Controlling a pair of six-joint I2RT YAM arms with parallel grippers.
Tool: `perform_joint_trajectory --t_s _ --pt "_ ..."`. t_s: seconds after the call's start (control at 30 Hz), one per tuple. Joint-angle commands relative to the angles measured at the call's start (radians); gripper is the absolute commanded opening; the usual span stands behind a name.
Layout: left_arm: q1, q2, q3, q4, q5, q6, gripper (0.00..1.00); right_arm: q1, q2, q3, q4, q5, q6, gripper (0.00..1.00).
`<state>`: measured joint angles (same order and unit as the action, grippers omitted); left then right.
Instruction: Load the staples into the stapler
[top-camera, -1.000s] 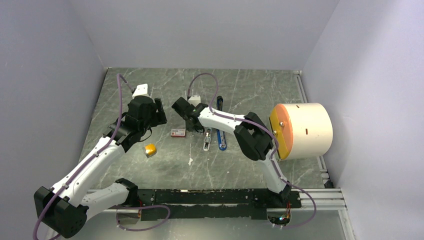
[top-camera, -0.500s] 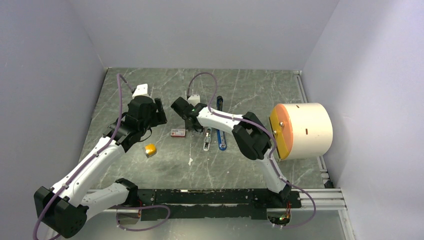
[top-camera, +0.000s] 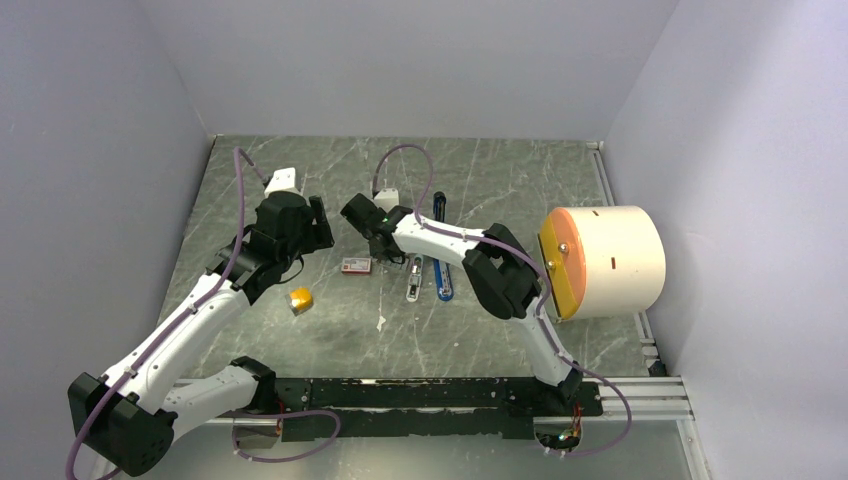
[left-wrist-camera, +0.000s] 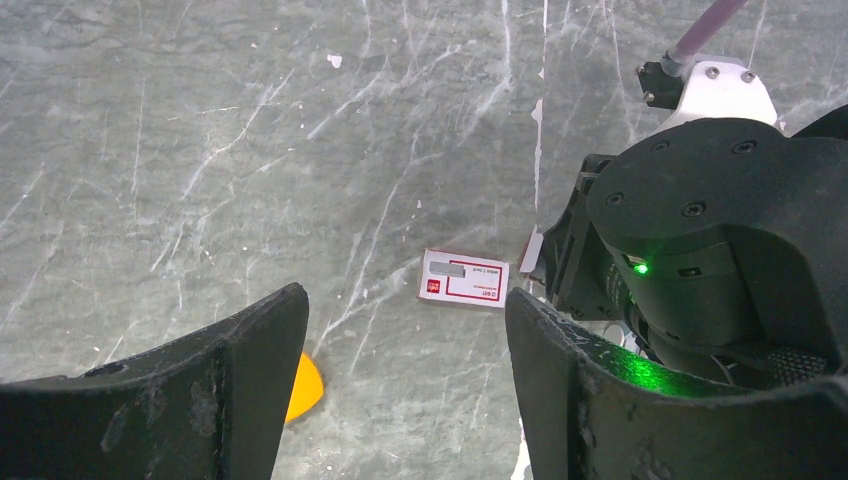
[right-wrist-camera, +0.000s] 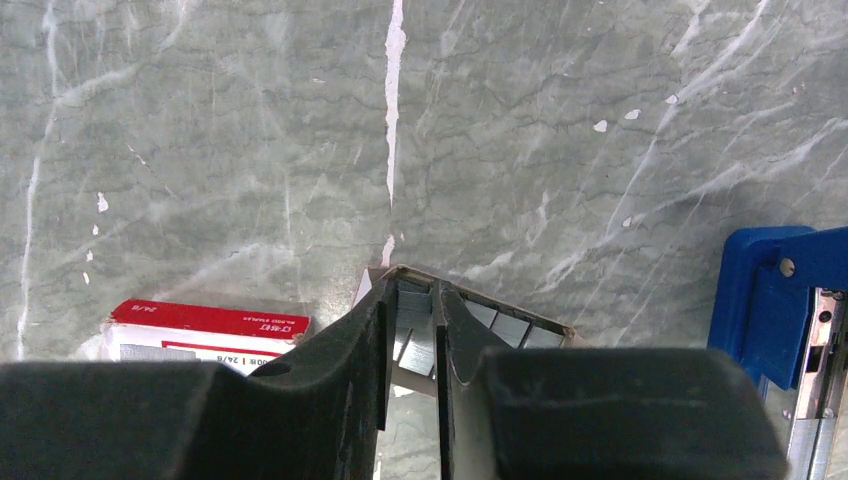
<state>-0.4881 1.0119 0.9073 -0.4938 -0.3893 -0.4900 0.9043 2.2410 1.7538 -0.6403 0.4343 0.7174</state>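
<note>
Finds the right gripper (right-wrist-camera: 412, 296) at lower centre of the right wrist view, set down in the grey tray (right-wrist-camera: 566, 330) and narrowed to a slit, apparently clenched on one strip of the staples (right-wrist-camera: 411, 348). Places that tray just right of the red-and-white box (right-wrist-camera: 210, 322), with the stapler (right-wrist-camera: 768, 298) at the far right edge, its metal rail (right-wrist-camera: 815, 400) showing, well apart from the tray. Shows the left gripper (left-wrist-camera: 405, 330) spread wide and grasping nothing, hovering above the table (left-wrist-camera: 200, 150), with the orange block (left-wrist-camera: 303, 385) low and left in its view.

Risks a snapped strip through too hard a squeeze on so thin a piece. Risks dragging the light tray along on the lift, given fingers wedged between neighbouring strips, and spilling the rest. Risks a tilt or slip in transit across the gap to the stapler, ending in a strip dropped onto the veined table and hard to pick out again. Risks jamming at the rail through a skewed or upside-down entry. Offers no bracing for tray or stapler, with the left gripper away from both
</note>
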Motion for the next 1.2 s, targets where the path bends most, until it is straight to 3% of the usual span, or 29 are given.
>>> perform_joint_trajectory --t_s 0.0,0.6,0.9,1.17 --pt "0.008 -0.004 -0.007 0.023 0.003 0.001 0.77 -0.004 0.005 0.009 -0.01 0.019 -0.003 0.21" --pt "0.008 -0.004 -0.007 0.024 0.006 -0.001 0.77 0.01 -0.189 -0.122 0.003 -0.039 -0.016 0.2" --pt "0.008 -0.009 -0.005 0.02 -0.007 -0.008 0.76 0.098 -0.294 -0.284 0.012 -0.105 0.004 0.21" --pt "0.009 -0.021 -0.012 0.029 -0.01 -0.012 0.76 0.167 -0.292 -0.35 0.01 -0.151 0.024 0.21"
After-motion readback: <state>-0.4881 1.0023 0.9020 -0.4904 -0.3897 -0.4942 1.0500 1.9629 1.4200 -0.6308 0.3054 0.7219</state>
